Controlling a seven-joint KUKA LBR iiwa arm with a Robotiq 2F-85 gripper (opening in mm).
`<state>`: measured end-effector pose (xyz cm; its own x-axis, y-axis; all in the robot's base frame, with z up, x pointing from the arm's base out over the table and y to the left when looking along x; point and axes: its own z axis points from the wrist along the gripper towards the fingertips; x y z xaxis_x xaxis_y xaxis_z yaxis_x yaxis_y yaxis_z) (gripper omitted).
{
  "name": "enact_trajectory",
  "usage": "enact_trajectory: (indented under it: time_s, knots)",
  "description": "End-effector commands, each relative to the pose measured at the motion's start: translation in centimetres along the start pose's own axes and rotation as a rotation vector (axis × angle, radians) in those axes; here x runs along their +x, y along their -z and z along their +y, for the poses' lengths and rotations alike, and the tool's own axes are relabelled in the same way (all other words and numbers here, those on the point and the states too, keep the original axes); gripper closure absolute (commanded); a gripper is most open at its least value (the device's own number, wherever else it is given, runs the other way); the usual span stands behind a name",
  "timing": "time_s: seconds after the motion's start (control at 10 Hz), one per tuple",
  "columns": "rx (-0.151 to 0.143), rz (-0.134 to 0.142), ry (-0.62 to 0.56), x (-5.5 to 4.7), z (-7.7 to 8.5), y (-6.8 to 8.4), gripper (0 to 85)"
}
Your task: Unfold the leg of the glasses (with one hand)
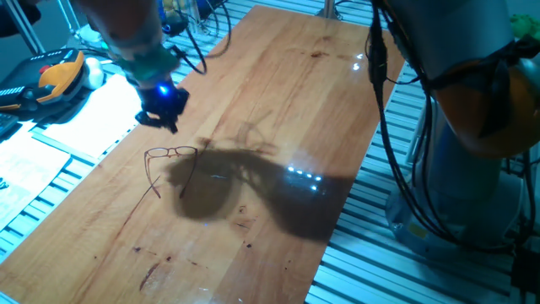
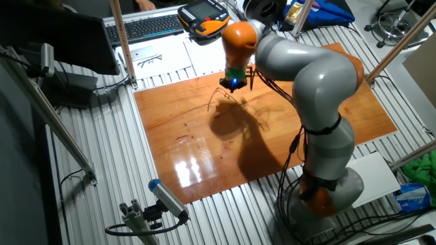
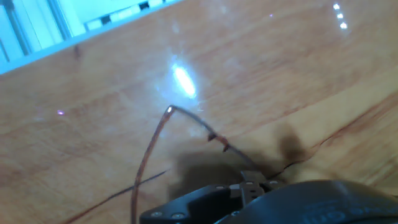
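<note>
A long wooden tabletop (image 1: 278, 101) with a glossy varnish lies over a ribbed aluminium bench (image 2: 88, 170), and it carries bright light reflections and a broad dark shadow of the arm. The grey KUKA arm (image 2: 320, 82) with thick orange joints bends over the board from its base at the table's edge, with black cables running down along it. Off the board, at the bench's far side, lie a black keyboard (image 2: 146, 26), white paper sheets (image 2: 163, 58) and an orange-and-black handheld pendant (image 2: 203, 15).

The small black two-finger gripper (image 1: 162, 114) with a glowing blue light and a teal ring above it hangs some way above the wood, near the board's long edge. Its fingers are drawn together, though they are small and dark in the fixed views, and the hand view shows the black body at the bottom of the frame.

The thin reddish-brown wire-frame glasses (image 1: 171, 153) lie on the wood below the gripper, apart from it. The front with its clear oval lenses stands along the board's width, and two slim legs stretch away from it across the wood. In the hand view the wire frame (image 3: 163, 127) is blurred, running up to a corner under the gripper.
</note>
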<state>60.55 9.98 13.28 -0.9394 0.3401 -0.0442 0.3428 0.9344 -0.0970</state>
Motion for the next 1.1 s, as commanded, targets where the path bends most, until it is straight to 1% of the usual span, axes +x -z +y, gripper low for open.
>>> enact_trajectory:
  time_s: [0.0,0.1,0.2,0.3,0.4,0.5,0.6,0.7,0.8,0.9,1.0]
  knots:
    - [0.019,-0.022,0.027,-0.5,-1.0,6.0,85.0]
    - [0.008,-0.047,0.041,-0.7,-1.5,6.0,85.0]
    - [-0.041,-0.018,0.041,-1.0,-1.7,6.0,85.0]
    - [-0.102,0.027,0.035,-1.0,-1.8,6.1,85.0]
    - [-0.119,0.030,0.030,-0.6,-1.7,6.2,85.0]
    - [-0.099,-0.002,0.054,0.1,-1.8,6.2,85.0]
    - [-0.079,-0.028,0.086,0.5,-2.2,6.3,85.0]
    - [-0.076,-0.037,0.100,0.8,-2.7,6.5,85.0]
    - [-0.064,-0.050,0.124,1.1,-2.9,6.7,85.0]
    - [-0.053,-0.049,0.142,1.1,-3.0,6.6,85.0]
    - [-0.064,0.007,0.153,0.9,-3.0,6.6,85.0]
